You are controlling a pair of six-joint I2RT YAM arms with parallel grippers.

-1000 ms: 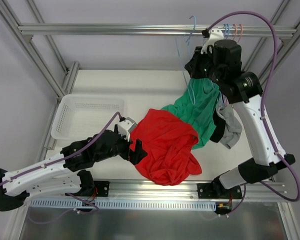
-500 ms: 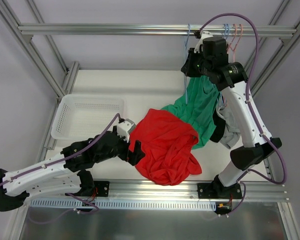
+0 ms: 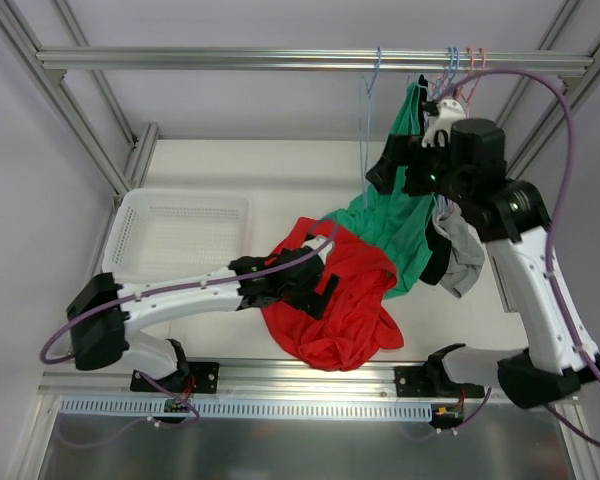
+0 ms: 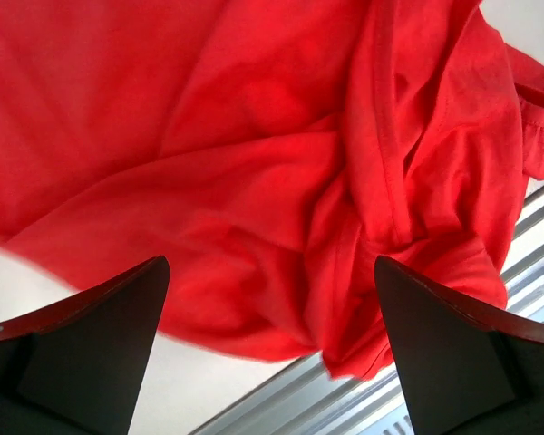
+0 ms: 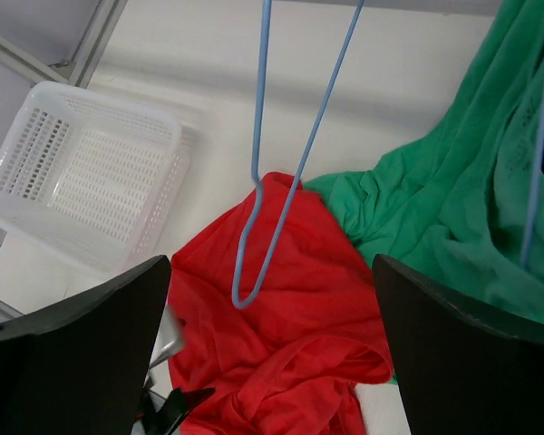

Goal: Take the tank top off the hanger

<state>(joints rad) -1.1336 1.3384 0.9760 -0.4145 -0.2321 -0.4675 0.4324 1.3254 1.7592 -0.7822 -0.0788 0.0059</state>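
Observation:
A green tank top point(image 3: 395, 215) hangs by a strap from a hanger on the top rail point(image 3: 230, 60), and its lower part is spread on the table. In the right wrist view a blue wire point(image 5: 539, 163) runs along its green cloth point(image 5: 435, 208). A bare blue hanger point(image 3: 365, 110) dangles to its left, and the right wrist view shows that hanger point(image 5: 281, 172) ahead of my open, empty right gripper point(image 5: 272, 362). In the top view the right gripper point(image 3: 392, 178) is beside the green cloth. My left gripper point(image 3: 318, 296) is open just above a red garment point(image 3: 345, 295), which fills the left wrist view point(image 4: 254, 163).
A white basket point(image 3: 175, 235) stands at the left of the table. A grey garment point(image 3: 462, 255) lies under the right arm. Several more hangers point(image 3: 465, 65) are on the rail at the right. The table's front aluminium edge point(image 4: 299, 399) runs just past the red garment.
My right gripper has opened and drawn back from the rail; the blue hanger now hangs free. My left arm has swung right, out over the red garment.

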